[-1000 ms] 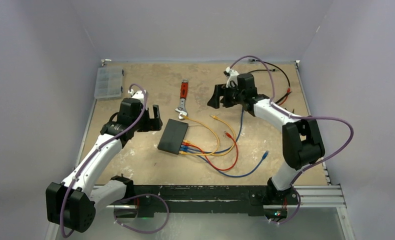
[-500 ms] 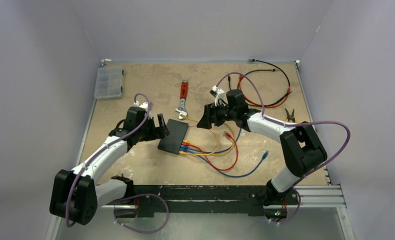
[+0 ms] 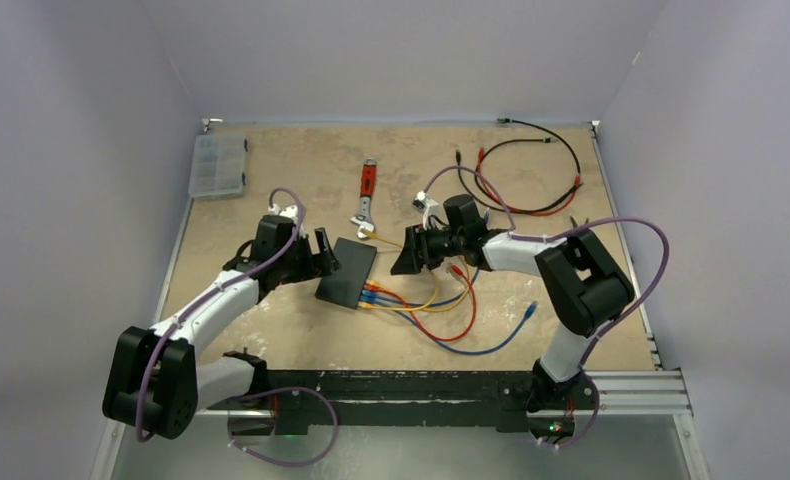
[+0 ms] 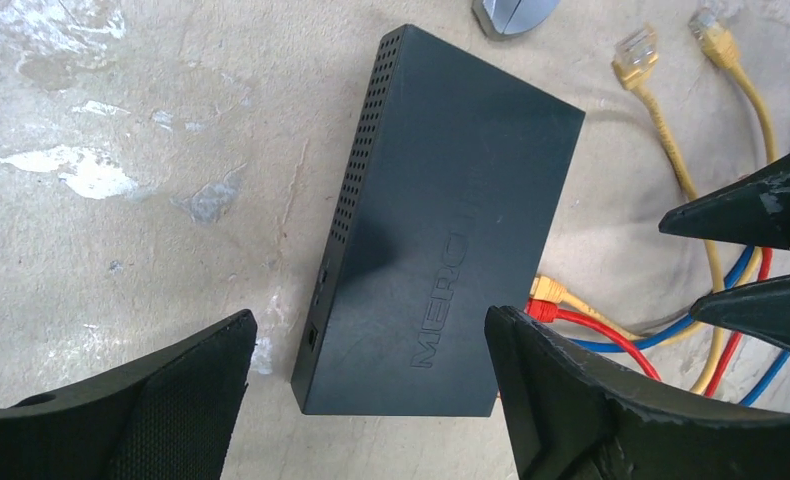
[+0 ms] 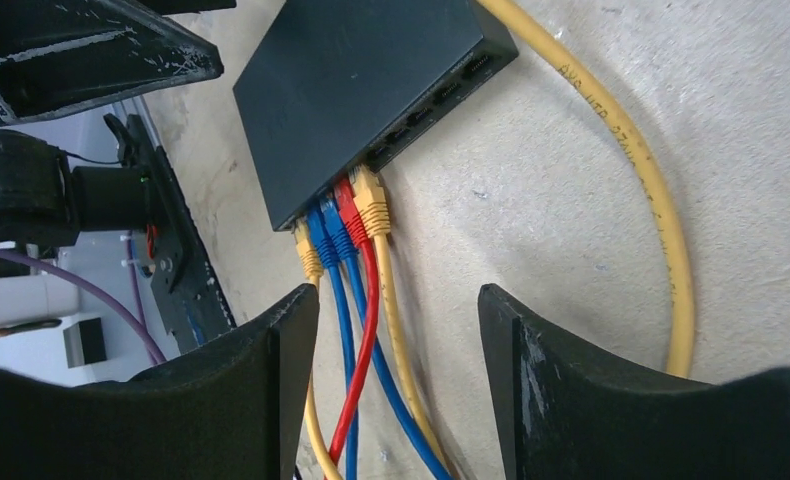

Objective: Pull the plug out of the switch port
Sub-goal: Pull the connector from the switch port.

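Note:
The switch (image 3: 347, 272) is a flat black box lying mid-table, with several plugs (image 3: 368, 293) in the ports on its near-right edge. In the right wrist view these plugs (image 5: 343, 220) are yellow, blue, blue, red and yellow, side by side, in the switch (image 5: 361, 80). My right gripper (image 5: 399, 300) is open just above their cables, a short way back from the plugs. My left gripper (image 4: 369, 320) is open too, one finger on each side of the switch's (image 4: 451, 230) end away from the ports, touching nothing.
An orange-handled wrench (image 3: 366, 200) lies just behind the switch. A clear compartment box (image 3: 217, 165) sits at the back left. Black and red leads (image 3: 531, 170) loop at the back right. Loose yellow, red and blue cable ends (image 3: 454, 268) trail right of the switch.
My left gripper has come right to the switch's end. The right arm has swung down and left from the back to the plugs. Both pairs of jaws have narrowed a little.

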